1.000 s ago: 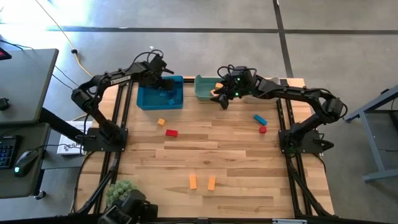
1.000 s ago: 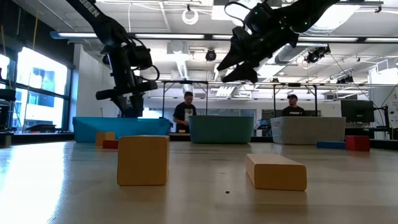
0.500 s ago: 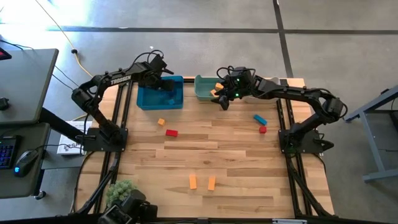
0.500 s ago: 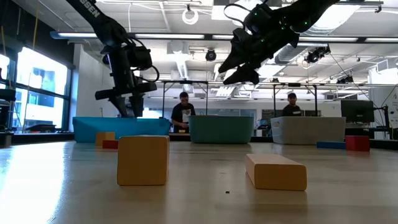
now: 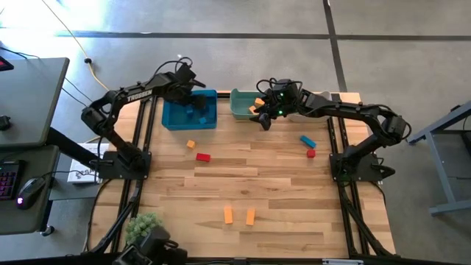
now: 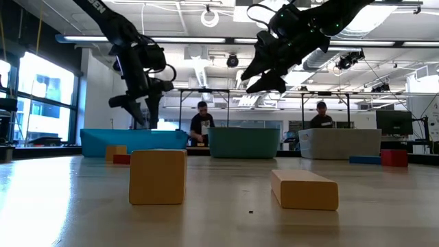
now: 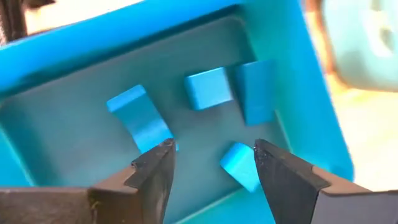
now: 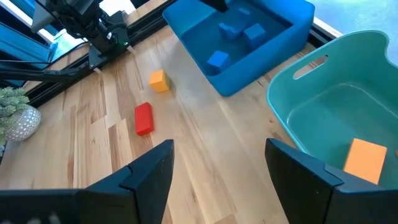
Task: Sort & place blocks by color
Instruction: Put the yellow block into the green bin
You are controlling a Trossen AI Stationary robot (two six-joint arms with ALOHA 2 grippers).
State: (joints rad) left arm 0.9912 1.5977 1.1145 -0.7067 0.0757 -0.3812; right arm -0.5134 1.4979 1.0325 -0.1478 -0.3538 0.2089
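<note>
A wooden worktop [image 5: 243, 184] of pale planks sits on a grey concrete floor [image 5: 221, 59]. Near its far edge stand a blue bin [image 5: 169, 118] and, just beside it, a teal bin [image 5: 239, 109]; a white bin [image 6: 339, 143] shows past the teal one in the low view. A small potted plant [image 5: 141, 224] stands by the worktop's near left corner. Off to the left, a dark desk [image 5: 29, 96] carries a keyboard [image 5: 7, 179] and a mouse [image 5: 28, 193]. Two people [image 6: 202, 123] stand in the room beyond.
</note>
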